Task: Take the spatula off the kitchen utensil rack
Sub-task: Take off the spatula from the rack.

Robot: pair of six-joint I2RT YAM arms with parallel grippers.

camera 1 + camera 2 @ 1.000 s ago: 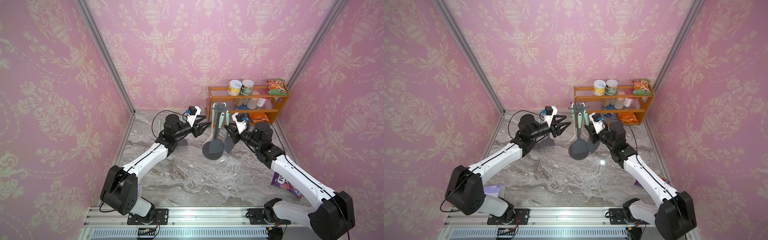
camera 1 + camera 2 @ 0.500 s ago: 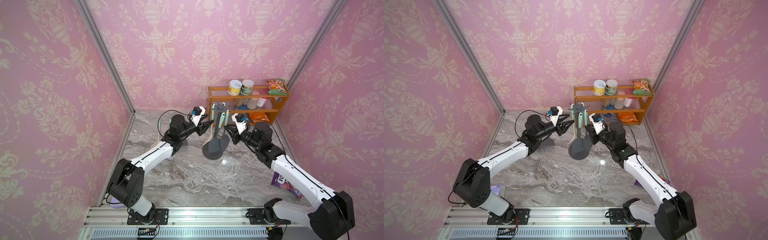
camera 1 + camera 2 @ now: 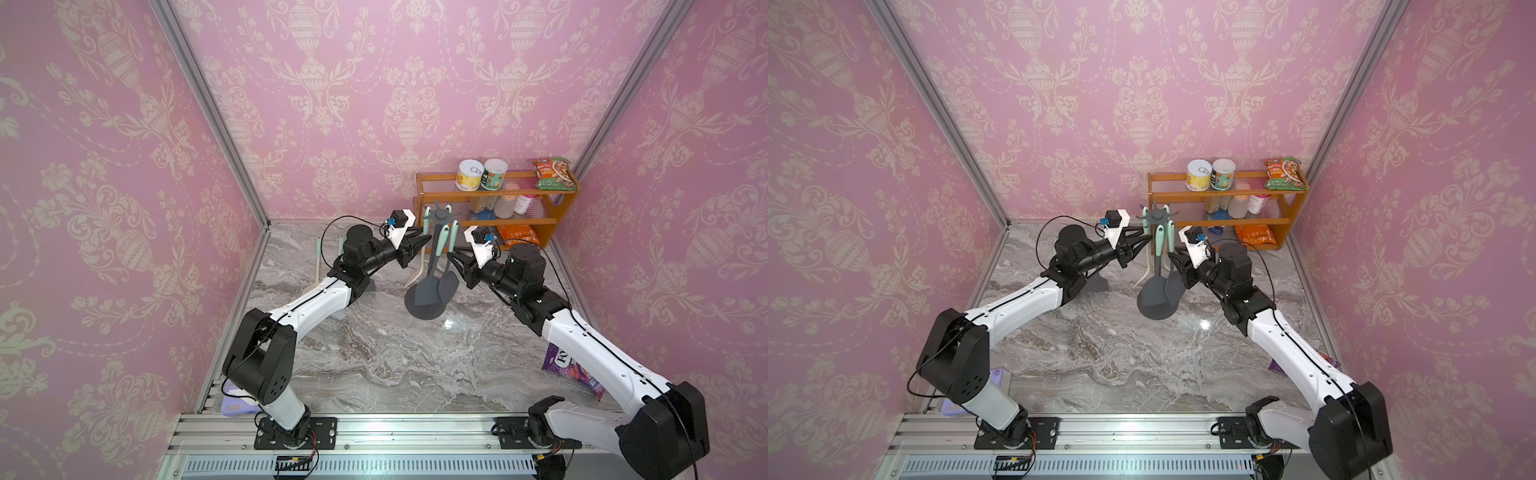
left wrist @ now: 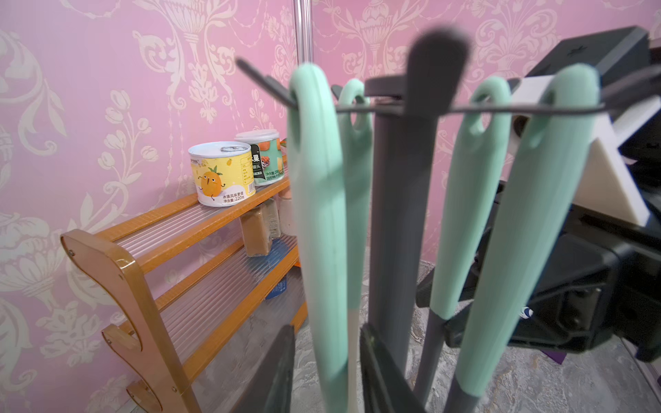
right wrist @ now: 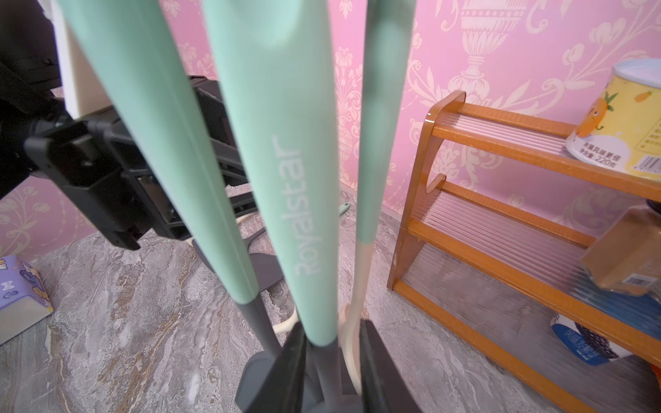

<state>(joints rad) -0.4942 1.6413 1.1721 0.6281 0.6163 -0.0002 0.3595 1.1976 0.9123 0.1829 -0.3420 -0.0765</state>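
Observation:
The kitchen utensil rack [image 3: 439, 216] [image 3: 1156, 214] stands mid-table, with several mint-handled utensils hanging from its crown. My right gripper [image 3: 451, 257] [image 5: 331, 329] straddles the grey neck of the "Royalstar" handle [image 5: 286, 171]. I take this to be the spatula, with its dark head [image 3: 449, 284] below. One finger [image 5: 289, 368] touches it and a gap shows at the other. My left gripper [image 3: 426, 241] [image 4: 327, 332] stands open around a mint handle [image 4: 318, 214] with a cream stem, with gaps on both sides. The rack's pole [image 4: 397, 214] is just beyond it.
An orange two-tier shelf [image 3: 548, 216] with cans [image 3: 469, 175] and packets stands right behind the rack. Two utensils [image 3: 318, 266] lie by the left wall. A purple packet [image 3: 569, 365] lies under my right arm. A lavender box [image 3: 237, 405] sits at the front left.
My left arm has reached rightward to the rack and its jaws have narrowed around the cream-stemmed handle. My right arm has stayed at the hanging handles.

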